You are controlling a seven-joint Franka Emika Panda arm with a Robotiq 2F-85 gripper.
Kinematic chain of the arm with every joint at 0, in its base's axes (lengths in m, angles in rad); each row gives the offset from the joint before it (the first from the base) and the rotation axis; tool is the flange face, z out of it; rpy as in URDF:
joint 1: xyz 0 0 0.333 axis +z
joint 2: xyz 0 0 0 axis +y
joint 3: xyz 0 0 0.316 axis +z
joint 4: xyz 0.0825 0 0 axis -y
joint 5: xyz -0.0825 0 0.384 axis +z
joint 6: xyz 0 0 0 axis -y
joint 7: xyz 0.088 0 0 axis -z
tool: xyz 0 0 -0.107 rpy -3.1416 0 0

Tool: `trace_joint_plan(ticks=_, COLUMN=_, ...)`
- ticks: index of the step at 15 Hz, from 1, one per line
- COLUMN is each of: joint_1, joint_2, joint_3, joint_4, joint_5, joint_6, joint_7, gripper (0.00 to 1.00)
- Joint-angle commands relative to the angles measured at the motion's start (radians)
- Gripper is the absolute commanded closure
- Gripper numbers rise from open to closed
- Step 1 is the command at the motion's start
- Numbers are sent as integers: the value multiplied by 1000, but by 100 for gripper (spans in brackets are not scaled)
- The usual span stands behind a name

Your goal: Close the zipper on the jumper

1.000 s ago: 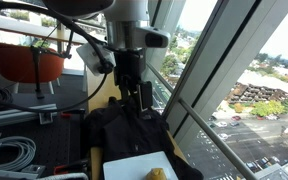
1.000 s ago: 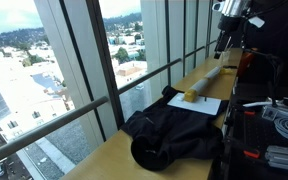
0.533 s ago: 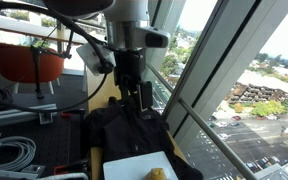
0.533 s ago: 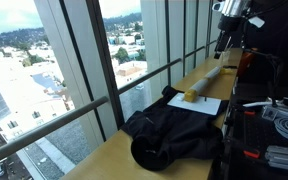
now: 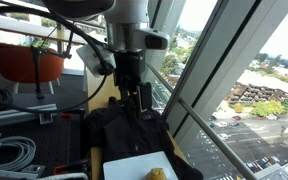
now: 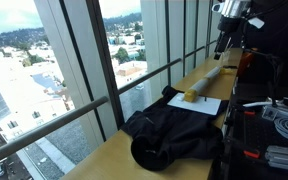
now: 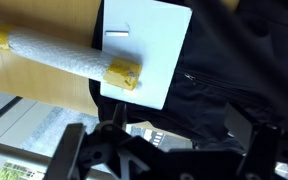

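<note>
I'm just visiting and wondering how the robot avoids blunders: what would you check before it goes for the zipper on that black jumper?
1. Gripper empty: ok. The wrist view shows its fingers spread, with nothing between them.
2. Jumper lying steady: ok. It rests bunched on the wooden ledge.
3. Zipper pull located: ok. The fabric is all dark but a small metal pull stands out in the wrist view.
4. Gripper clear of the cloth: ok. It hangs raised, not touching.
5. Clutter off the jumper: no. The white paper sheet and the white roll with yellow ends lie partly on it.
</note>
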Motion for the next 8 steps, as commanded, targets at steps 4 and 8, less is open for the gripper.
trace_joint_plan(ticks=4, joint_1=57, joint_2=51, joint_3=-20, joint_4=-6, joint_5=83, joint_6=114, joint_7=-18, gripper=0)
trace_joint_plan(ticks=8, joint_1=86, joint_2=162, joint_3=-25, joint_4=20, joint_5=150, joint_6=218, joint_7=-31, gripper=0)
